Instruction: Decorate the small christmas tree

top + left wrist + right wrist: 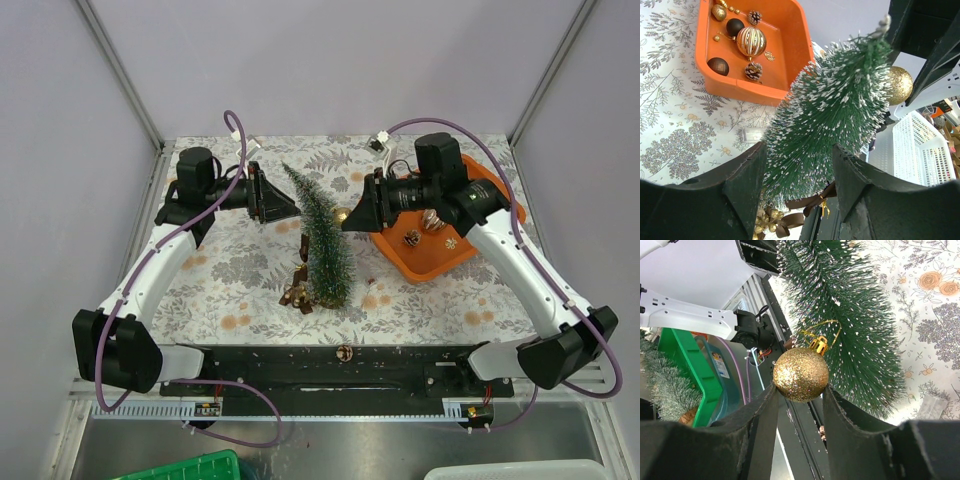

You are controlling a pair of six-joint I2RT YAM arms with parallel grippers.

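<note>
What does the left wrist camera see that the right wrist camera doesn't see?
Only the left wrist camera sees the orange tray with a striped ball, brown balls and pinecones inside it.

Only the right wrist camera sees a green bin and the little gold cap on top of the glittery ball.

Both cameras see the frosty green tree, the gold ball right next to it, and the flowery tablecloth.
</note>
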